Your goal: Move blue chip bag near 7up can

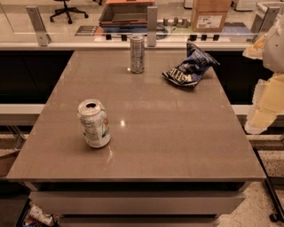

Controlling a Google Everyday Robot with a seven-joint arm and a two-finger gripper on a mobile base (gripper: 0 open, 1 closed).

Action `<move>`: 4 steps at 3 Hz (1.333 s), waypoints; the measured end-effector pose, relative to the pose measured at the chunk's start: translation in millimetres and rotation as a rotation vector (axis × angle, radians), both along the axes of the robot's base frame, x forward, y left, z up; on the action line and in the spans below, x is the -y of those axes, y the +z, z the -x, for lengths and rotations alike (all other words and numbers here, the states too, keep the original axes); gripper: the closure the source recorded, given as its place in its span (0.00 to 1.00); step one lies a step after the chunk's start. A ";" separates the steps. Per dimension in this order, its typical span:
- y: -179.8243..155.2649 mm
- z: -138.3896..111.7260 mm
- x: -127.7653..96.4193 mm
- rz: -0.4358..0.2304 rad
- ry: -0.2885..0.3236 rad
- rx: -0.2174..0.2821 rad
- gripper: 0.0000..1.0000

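Note:
The blue chip bag (191,66) lies crumpled at the far right of the table, dark blue with white lettering. The 7up can (94,123) stands upright near the front left, white-silver with green markings and an open top. The two are far apart, on opposite sides of the table. My gripper (261,116) hangs at the right edge of the view, off the table's right side, with pale arm parts above it. It is to the right of the bag and nearer the camera, and touches nothing.
A taller slim silver-grey can (137,54) stands at the far middle of the grey table (168,133). Behind the table runs a glass partition with metal posts (152,25). Beyond it are cardboard boxes (208,15) and an office chair (66,9).

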State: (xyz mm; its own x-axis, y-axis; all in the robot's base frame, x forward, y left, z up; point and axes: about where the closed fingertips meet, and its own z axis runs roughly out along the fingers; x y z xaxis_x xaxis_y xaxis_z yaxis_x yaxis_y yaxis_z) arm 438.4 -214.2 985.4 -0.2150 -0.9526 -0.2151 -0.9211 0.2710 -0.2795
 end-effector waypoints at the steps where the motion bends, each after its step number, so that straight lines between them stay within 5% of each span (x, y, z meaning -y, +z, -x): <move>1: 1.5 -3.0 0.3 0.005 0.008 0.019 0.00; 2: -1.4 -23.6 4.7 0.047 0.052 0.069 0.00; 4: -16.1 -84.7 9.6 0.125 0.310 0.183 0.00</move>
